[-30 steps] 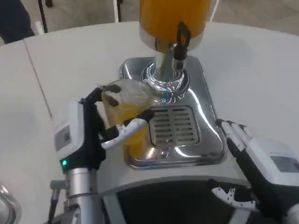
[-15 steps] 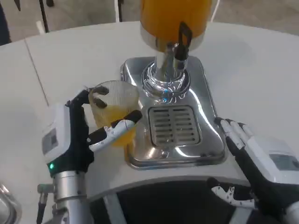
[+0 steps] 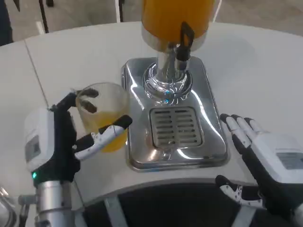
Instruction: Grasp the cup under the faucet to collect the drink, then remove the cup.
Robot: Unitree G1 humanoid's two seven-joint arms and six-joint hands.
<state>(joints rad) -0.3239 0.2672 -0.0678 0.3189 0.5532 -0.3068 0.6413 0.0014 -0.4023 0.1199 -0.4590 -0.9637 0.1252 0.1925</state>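
Two hands show over the round white table [image 3: 265, 71]. The left hand [image 3: 61, 142] grips a clear ribbed plastic cup [image 3: 102, 116] partly filled with orange drink, its fingers [image 3: 106, 135] wrapped across the cup's front and others curled at the rim behind. The cup sits to the left of the shiny metal drip tray [image 3: 208, 127], just beside its left edge, well clear of the black-handled faucet [image 3: 182, 45]. The faucet juts from an orange-filled drink dispenser [image 3: 175, 19] that stands on a chrome pedestal at the back of the tray, above the slotted grate [image 3: 176, 126]. The right hand [image 3: 267, 165] holds nothing, fingers spread apart, near the tray's right front corner.
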